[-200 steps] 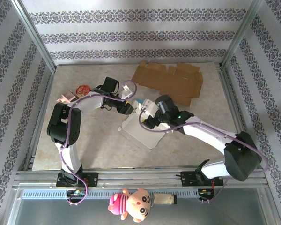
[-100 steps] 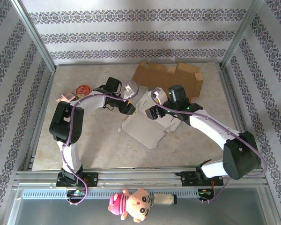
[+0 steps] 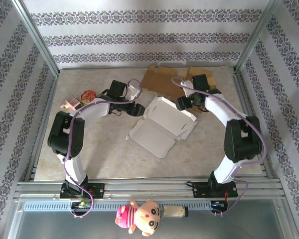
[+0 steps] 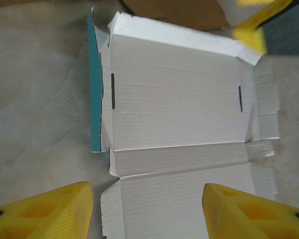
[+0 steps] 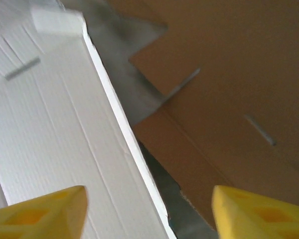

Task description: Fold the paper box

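Note:
The white paper box (image 3: 162, 124) lies partly folded in the middle of the table, its far panel raised. In the left wrist view the box (image 4: 179, 119) shows two slots and a teal side flap (image 4: 94, 99). My left gripper (image 3: 139, 110) hovers at the box's back left corner, and this gripper (image 4: 147, 211) is open over a white panel without touching it. At the box's back right edge my right gripper (image 3: 182, 103) stands open. In its own view the gripper (image 5: 149, 214) straddles the white panel's edge (image 5: 114, 114), with its fingers (image 5: 40, 214) clear of it.
A flat brown cardboard blank (image 3: 177, 82) lies behind the box and under my right gripper (image 5: 229, 99). A red round thing (image 3: 88, 94) and a small pink thing (image 3: 68, 104) sit at the left. A plush doll (image 3: 139, 215) hangs on the front rail. Metal posts frame the table.
My right arm swung from the box's middle to its back right edge, and its fingers narrowed somewhat. The box's far panel now shows raised. My left gripper shifted slightly toward the back.

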You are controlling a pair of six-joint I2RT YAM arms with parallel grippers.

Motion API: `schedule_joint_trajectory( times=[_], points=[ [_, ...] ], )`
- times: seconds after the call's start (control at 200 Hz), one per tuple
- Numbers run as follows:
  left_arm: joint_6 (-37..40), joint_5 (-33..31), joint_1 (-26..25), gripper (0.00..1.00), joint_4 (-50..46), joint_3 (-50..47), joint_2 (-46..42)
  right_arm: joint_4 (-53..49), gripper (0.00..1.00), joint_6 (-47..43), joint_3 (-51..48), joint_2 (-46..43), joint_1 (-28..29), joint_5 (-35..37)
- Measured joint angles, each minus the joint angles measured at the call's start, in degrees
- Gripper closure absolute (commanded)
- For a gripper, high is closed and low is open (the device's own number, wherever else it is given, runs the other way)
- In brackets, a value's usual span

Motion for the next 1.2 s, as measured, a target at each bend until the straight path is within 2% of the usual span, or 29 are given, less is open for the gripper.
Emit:
schedule_joint_trajectory(
  times=[0.08, 0.21, 0.475, 0.844, 0.899, 0.964, 1.024, 1.069, 1.199],
  points=[
    [-1.2, -0.6, 0.0, 0.38, 0.4, -0.7, -1.7, -1.6, 0.54, -1.4, 1.1, 2.6, 0.4, 0.6],
    [-2.1, -1.1, 0.0, 0.38, 0.9, -2.8, -3.3, -2.9, 0.6, -3.5, 2.3, 4.3, 0.7, 1.2],
    [-2.1, -1.9, 0.0, 0.38, 0.8, -3.4, -3.3, -3.9, 0.62, -5.8, 2.7, 4.6, 1.7, 2.6],
    [-2.0, -2.0, 0.0, 0.37, 0.8, -3.3, -3.3, -6.1, 0.58, -8.7, 4.2, 8.8, 3.4, 6.5],
    [-2.0, -2.1, 0.0, 0.37, 0.8, -3.3, -3.3, -6.3, 0.54, -8.9, 4.2, 8.8, 3.4, 7.2],
    [-2.0, -2.1, 0.0, 0.37, 0.8, -3.3, -3.3, -6.4, 0.29, -9.7, 4.3, 8.8, 3.4, 8.2],
    [-2.0, -2.1, 0.0, 0.37, 0.7, -3.3, -3.3, -6.6, 0.23, -9.9, 4.3, 8.8, 3.4, 9.3],
    [-2.0, -2.1, 0.0, 0.37, 0.7, -3.3, -3.3, -6.9, 0.26, -10.0, 4.3, 8.8, 3.4, 10.2],
    [-2.0, -2.1, 0.0, 0.37, 0.7, -3.3, -3.3, -7.2, 0.43, -9.7, 4.3, 8.8, 3.4, 10.6]
  ],
)
